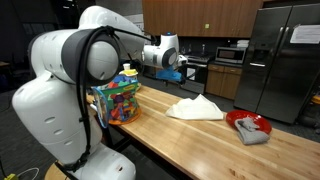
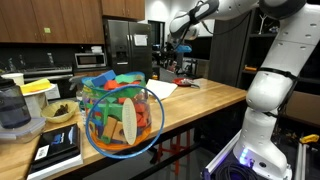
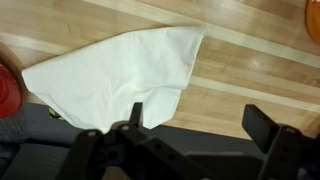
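Observation:
My gripper (image 1: 178, 63) hangs high above the wooden counter (image 1: 200, 135), open and empty; it also shows in an exterior view (image 2: 183, 35). In the wrist view its two dark fingers (image 3: 200, 125) stand wide apart over the counter's edge. A crumpled white cloth (image 3: 115, 75) lies flat on the counter below and to the left of the fingers. It shows in both exterior views (image 1: 195, 108) (image 2: 163, 89). Nothing is between the fingers.
A clear tub of colourful toys (image 1: 117, 98) (image 2: 120, 115) stands beside my base. A red bowl (image 1: 248, 124) with a grey cloth (image 1: 254, 133) sits at the counter's far end. A red edge (image 3: 8, 90) and an orange edge (image 3: 314, 18) show in the wrist view.

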